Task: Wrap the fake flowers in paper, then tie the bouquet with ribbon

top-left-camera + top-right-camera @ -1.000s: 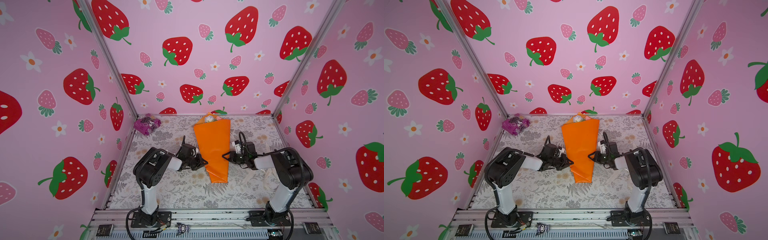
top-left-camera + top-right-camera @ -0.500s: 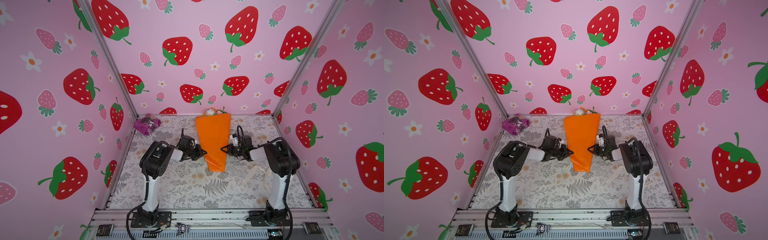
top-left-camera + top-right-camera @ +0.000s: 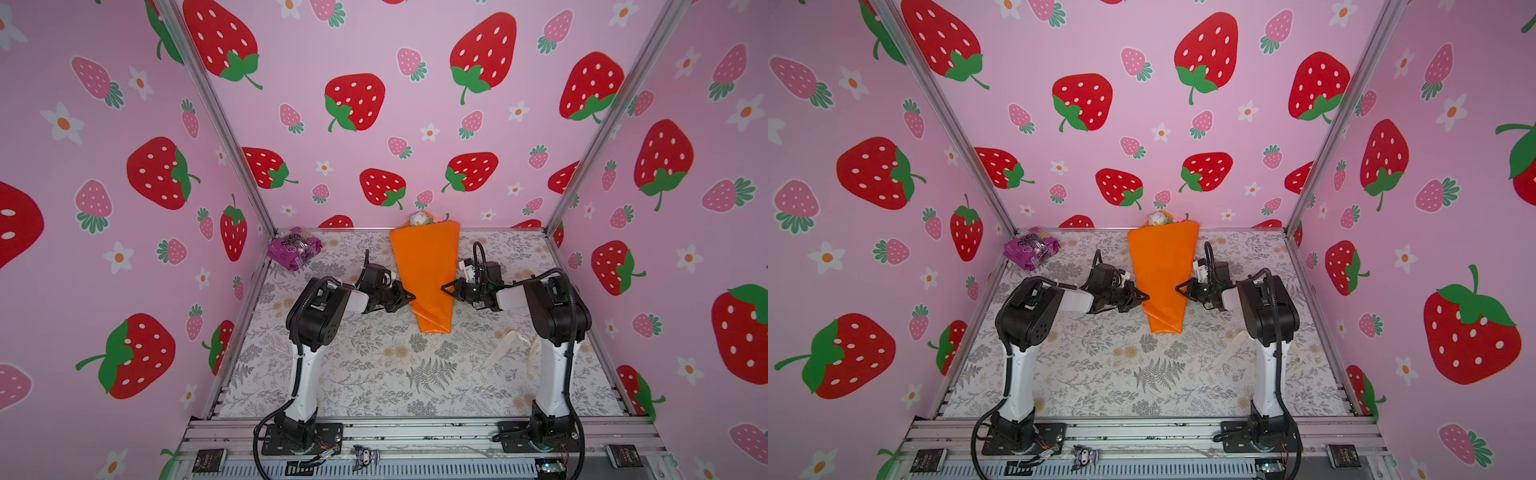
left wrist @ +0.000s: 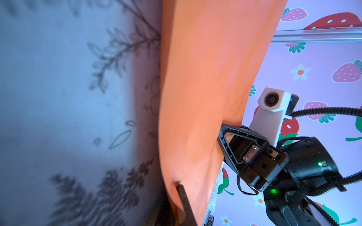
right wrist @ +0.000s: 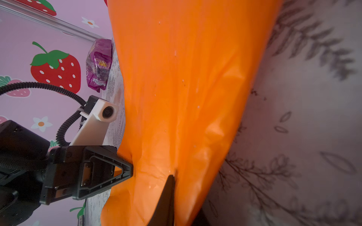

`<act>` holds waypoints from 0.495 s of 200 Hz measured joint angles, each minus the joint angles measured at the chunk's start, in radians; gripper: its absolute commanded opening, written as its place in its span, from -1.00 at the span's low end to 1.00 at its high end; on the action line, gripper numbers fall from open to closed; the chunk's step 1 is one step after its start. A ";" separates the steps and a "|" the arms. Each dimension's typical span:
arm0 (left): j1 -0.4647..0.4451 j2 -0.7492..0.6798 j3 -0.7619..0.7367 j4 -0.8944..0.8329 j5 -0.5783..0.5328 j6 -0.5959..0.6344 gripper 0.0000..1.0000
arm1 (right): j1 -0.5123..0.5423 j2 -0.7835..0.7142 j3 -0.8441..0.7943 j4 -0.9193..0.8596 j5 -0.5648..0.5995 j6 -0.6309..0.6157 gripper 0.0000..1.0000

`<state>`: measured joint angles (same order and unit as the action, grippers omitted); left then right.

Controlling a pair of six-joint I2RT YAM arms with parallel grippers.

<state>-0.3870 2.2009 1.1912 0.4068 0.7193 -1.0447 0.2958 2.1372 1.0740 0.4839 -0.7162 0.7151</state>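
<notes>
Bouquet point(image 3: 426, 270): middle of the tabletop point(image 3: 374, 374), flower heads at the back wall, narrow end toward the front, held between both hands.
Left hand point(image 3: 410, 297): closed tight, pinching the bouquet's orange paper at its left edge.
Right hand point(image 3: 444, 288): clamped on the opposite edge.
Purple packet point(image 3: 294, 248): back left corner, well apart.
Cream strip point(image 3: 505, 347): flat beside the right arm.

One orange-wrapped bouquet point(image 3: 426, 270), one purple packet point(image 3: 294, 248), one pale ribbon point(image 3: 505, 349), two robot arms point(image 3: 316, 316) point(image 3: 552, 307)
</notes>
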 measured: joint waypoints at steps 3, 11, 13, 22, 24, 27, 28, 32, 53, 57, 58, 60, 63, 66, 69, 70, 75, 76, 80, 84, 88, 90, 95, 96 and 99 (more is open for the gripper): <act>0.001 0.001 0.003 -0.003 0.000 0.000 -0.83 | 0.000 0.002 0.004 -0.001 -0.001 0.000 -0.70; 0.002 0.001 0.010 -0.014 -0.002 0.000 -0.82 | 0.000 0.008 0.013 -0.002 -0.002 -0.001 -0.59; 0.002 0.001 0.011 -0.016 -0.002 0.001 -0.81 | 0.000 0.008 0.014 -0.003 -0.002 0.001 -0.56; 0.003 0.001 0.012 -0.019 -0.001 0.003 -0.73 | -0.002 0.008 0.015 0.000 -0.009 0.003 -0.42; 0.004 0.001 0.012 -0.019 0.000 0.001 -0.71 | -0.002 0.007 0.015 0.002 -0.010 -0.004 -0.40; 0.004 0.000 0.012 -0.019 0.000 0.005 -0.68 | -0.002 0.004 0.015 -0.002 -0.010 0.004 -0.36; 0.004 0.000 0.012 -0.019 0.000 0.006 -0.67 | -0.002 0.003 0.015 -0.002 -0.012 0.004 -0.34; 0.004 -0.002 0.012 -0.019 -0.002 0.005 -0.62 | -0.003 -0.001 0.013 0.000 -0.013 -0.002 -0.28; 0.006 -0.034 -0.012 -0.023 -0.014 0.012 -0.31 | -0.014 -0.063 -0.031 -0.030 0.000 -0.013 -0.06; 0.006 -0.046 -0.024 -0.022 -0.014 0.018 -0.26 | -0.018 -0.083 -0.045 -0.047 0.013 -0.017 -0.04; 0.007 -0.051 -0.029 -0.023 -0.019 0.018 -0.25 | -0.020 -0.089 -0.050 -0.053 0.012 -0.019 -0.04; 0.008 -0.056 -0.034 -0.026 -0.021 0.019 -0.24 | -0.023 -0.102 -0.058 -0.061 0.015 -0.022 -0.02; 0.008 -0.068 -0.045 -0.029 -0.020 0.022 -0.20 | -0.027 -0.117 -0.068 -0.075 0.026 -0.024 -0.01; 0.008 -0.079 -0.056 -0.032 -0.027 0.023 -0.16 | -0.031 -0.132 -0.078 -0.087 0.027 -0.029 0.00; 0.008 -0.089 -0.065 -0.037 -0.028 0.027 -0.13 | -0.037 -0.157 -0.092 -0.108 0.040 -0.034 0.01; 0.009 -0.094 -0.071 -0.037 -0.027 0.025 -0.12 | -0.038 -0.161 -0.095 -0.111 0.042 -0.035 0.01; 0.010 -0.113 -0.087 -0.046 -0.035 0.027 -0.07 | -0.045 -0.192 -0.112 -0.136 0.052 -0.042 0.02; 0.010 -0.115 -0.089 -0.047 -0.035 0.031 -0.07 | -0.047 -0.202 -0.117 -0.142 0.060 -0.044 0.02; 0.010 -0.128 -0.103 -0.051 -0.042 0.031 -0.06 | -0.052 -0.233 -0.132 -0.162 0.069 -0.053 0.02; 0.010 -0.142 -0.117 -0.055 -0.043 0.034 -0.04 | -0.056 -0.259 -0.145 -0.179 0.087 -0.058 0.02; 0.011 -0.156 -0.130 -0.063 -0.048 0.040 -0.03 | -0.060 -0.295 -0.161 -0.201 0.100 -0.067 0.02; 0.011 -0.164 -0.138 -0.066 -0.049 0.039 -0.02 | -0.061 -0.311 -0.168 -0.210 0.111 -0.067 0.02; 0.012 -0.180 -0.154 -0.074 -0.054 0.046 -0.02 | -0.066 -0.355 -0.186 -0.233 0.130 -0.077 0.02; 0.012 -0.182 -0.157 -0.074 -0.055 0.046 -0.02 | -0.067 -0.367 -0.192 -0.239 0.140 -0.079 0.02; 0.012 -0.193 -0.169 -0.078 -0.058 0.048 -0.02 | -0.069 -0.391 -0.201 -0.252 0.151 -0.080 0.02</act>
<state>-0.3752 2.0083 1.0225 0.3290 0.6613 -0.9962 0.2272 1.7462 0.8726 0.2321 -0.5652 0.6346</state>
